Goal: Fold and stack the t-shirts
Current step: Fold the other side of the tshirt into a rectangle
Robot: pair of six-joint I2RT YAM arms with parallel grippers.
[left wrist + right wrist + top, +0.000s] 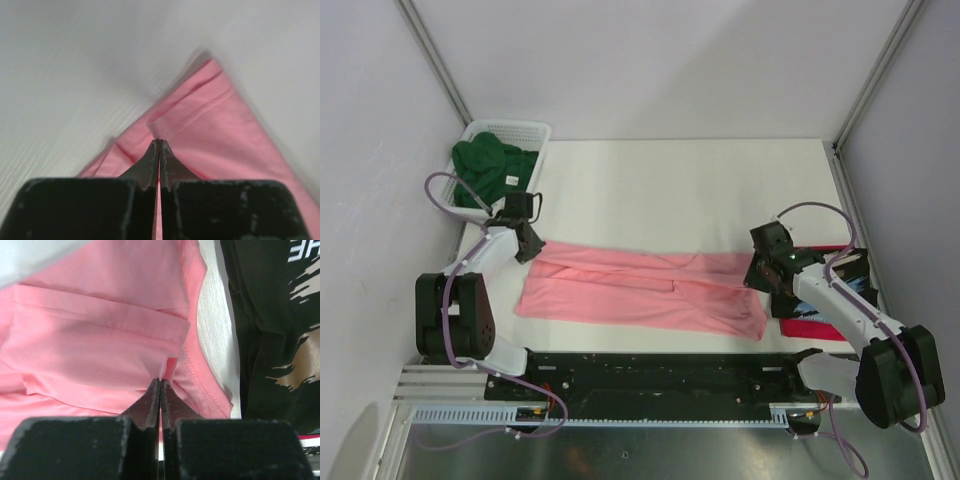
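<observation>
Right tool [160, 382] pinching pink tee [100, 335] beside lettered tee [265, 325]

The right claw [160, 383] is seen pressed shut, its tips pinched on a raised fold of the salmon-pink t-shirt [100, 340], which is spread ahead and to the claw's left. To the claw's right a black t-shirt [265, 330] with tan print and white lettering is laid, parted from the pink hem by a strip of white desk [215, 325].
</observation>
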